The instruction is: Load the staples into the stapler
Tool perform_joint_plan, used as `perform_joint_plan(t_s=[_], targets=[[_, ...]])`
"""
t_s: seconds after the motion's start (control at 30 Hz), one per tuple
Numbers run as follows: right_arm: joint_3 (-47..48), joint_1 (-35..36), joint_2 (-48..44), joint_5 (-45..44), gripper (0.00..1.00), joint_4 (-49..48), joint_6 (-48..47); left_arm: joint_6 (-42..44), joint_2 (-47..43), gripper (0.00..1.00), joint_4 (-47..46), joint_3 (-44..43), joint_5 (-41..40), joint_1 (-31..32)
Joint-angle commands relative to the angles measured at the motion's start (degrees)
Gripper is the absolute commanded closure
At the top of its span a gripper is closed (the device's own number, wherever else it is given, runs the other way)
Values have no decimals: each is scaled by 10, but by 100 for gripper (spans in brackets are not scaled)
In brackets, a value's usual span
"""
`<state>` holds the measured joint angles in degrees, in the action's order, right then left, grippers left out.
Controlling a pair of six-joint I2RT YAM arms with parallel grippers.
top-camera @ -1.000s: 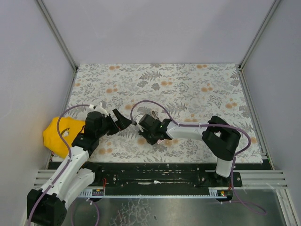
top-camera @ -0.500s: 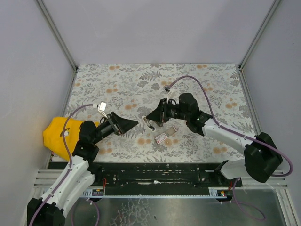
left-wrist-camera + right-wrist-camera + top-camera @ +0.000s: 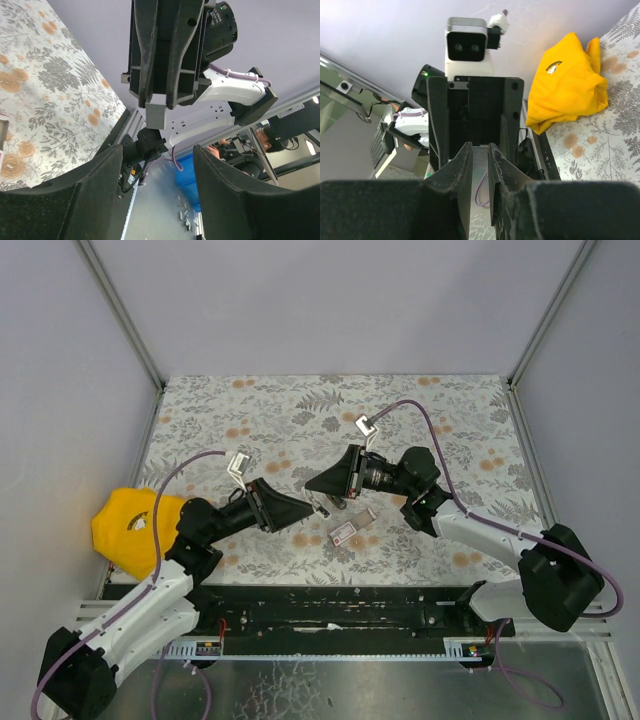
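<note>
Just left of the staples carton, which lies flat on the table, the left claw has advanced to face the right claw tip to tip. We judge a handover imminent. The left arm is outstretched with its claw wide. The right claw pinches a grey strip, likely staples.

A crumpled yellow cloth sits at the left edge of the floral mat, lying half over its border. Plain grey walls close in the back and both sides. A black rail runs along the mat's near edge.
</note>
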<state>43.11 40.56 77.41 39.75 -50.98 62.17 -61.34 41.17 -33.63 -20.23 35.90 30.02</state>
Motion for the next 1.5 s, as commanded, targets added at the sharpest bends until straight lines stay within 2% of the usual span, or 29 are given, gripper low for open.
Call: perform_joint_plan(t_s=[0.0, 0.43, 0.8, 0.97, 1.03, 1.13, 1.23, 1.37, 1.47], targets=[[3, -2, -24, 28, 79, -59, 19, -19, 14, 46, -73, -24, -29, 26], [-5, -2, -34, 45, 79, -51, 15, -36, 22, 57, -95, -30, -77, 36], [-6, -2, -32, 48, 79, -46, 12, -35, 24, 77, -75, -36, -87, 36], [-10, -3, -38, 37, 78, -34, 0, -20, 19, 87, -38, -39, -94, 36], [-15, -2, -46, 29, 70, -21, -12, -7, 16, 89, -2, -40, -93, 36], [-17, -4, -72, -6, 46, 53, -60, 33, 6, 91, 100, -45, -100, 37], [-23, -11, -112, -72, 27, 143, -121, 91, 2, 92, 251, -57, -131, 38], [-16, -12, -162, -218, 12, 305, -227, 128, 48, 93, 422, -71, -213, 56], [-22, -12, -183, -290, 3, 376, -302, 125, 116, 93, 476, -83, -276, 94]])
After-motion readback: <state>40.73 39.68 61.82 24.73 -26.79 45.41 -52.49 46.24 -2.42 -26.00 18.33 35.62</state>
